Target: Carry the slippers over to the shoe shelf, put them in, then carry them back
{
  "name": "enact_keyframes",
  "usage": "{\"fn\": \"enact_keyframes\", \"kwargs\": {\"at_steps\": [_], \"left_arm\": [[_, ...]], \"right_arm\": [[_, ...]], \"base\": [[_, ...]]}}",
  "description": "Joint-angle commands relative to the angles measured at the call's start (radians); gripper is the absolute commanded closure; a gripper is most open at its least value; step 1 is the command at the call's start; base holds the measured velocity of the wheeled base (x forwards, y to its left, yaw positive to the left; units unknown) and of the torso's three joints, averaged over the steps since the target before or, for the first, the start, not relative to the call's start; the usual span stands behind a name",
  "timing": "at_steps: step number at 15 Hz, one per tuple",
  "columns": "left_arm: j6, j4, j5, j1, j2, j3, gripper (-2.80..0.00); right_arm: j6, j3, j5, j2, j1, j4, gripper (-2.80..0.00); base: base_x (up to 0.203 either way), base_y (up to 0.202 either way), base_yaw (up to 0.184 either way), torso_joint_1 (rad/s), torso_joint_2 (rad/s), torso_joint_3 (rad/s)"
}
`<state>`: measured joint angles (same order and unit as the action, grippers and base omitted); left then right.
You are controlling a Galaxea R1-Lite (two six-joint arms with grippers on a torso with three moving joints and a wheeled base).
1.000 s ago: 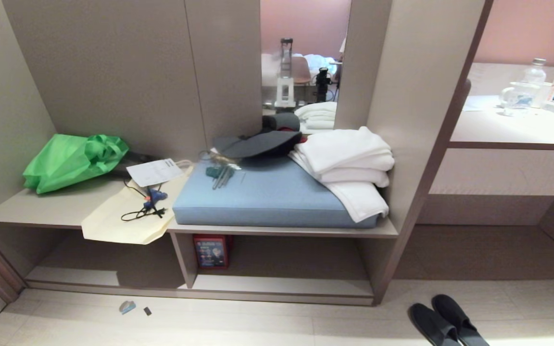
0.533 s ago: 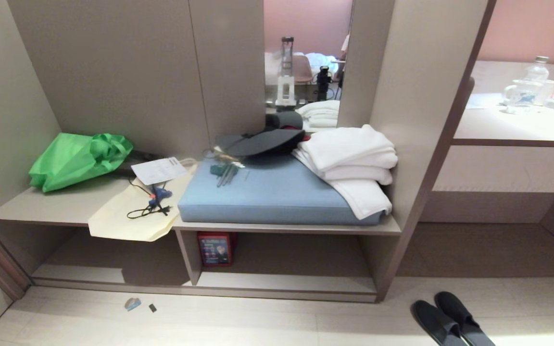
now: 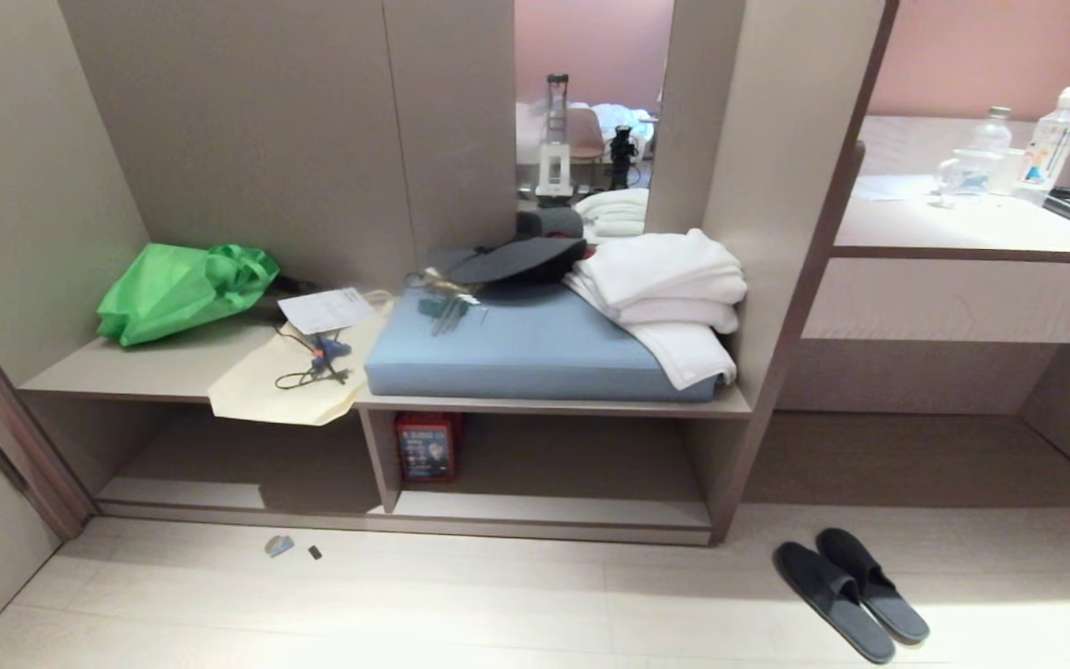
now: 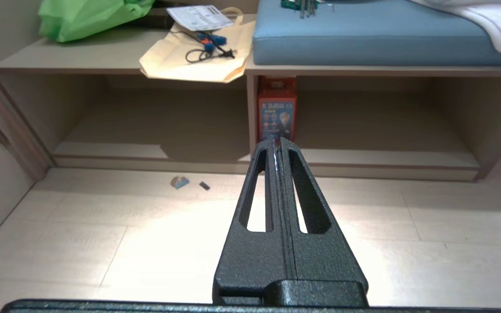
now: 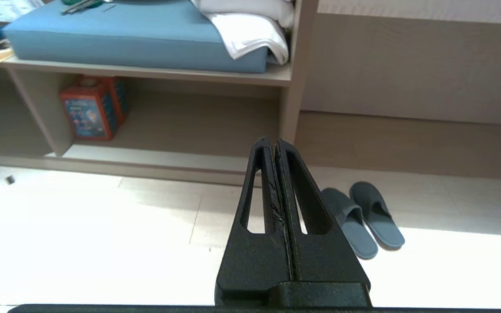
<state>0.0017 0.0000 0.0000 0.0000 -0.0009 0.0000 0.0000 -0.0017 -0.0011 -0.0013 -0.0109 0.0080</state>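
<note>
The left gripper [image 4: 278,143] and the right gripper [image 5: 271,141] both have their black, rough-textured jaws pressed fully together, holding nothing and touching nothing above the pale floor [image 3: 461,613]. The slippers [image 3: 849,590], dark grey, flat and soft-looking, lie side by side on the floor at the near right. They are apart from the shoe shelf [image 3: 554,509], a low cubby of smooth beige-grey laminate, further left.
</note>
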Motion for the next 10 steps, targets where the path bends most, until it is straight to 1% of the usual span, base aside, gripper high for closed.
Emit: {"fn": "enact_keyframes", "kwargs": {"at_steps": [1,10], "left_arm": [[0.000,0.000,0.000,0.000,0.001,0.000,0.00],[0.000,0.000,0.000,0.000,0.001,0.000,0.00]], "right_arm": [[-0.002,0.001,0.001,0.001,0.001,-0.002,0.00],[0.001,0.000,0.000,0.001,0.000,0.000,0.00]], "base": [[-0.187,0.000,0.001,0.002,0.00,0.002],[-0.197,0.000,0.001,0.003,0.00,0.002]]}}
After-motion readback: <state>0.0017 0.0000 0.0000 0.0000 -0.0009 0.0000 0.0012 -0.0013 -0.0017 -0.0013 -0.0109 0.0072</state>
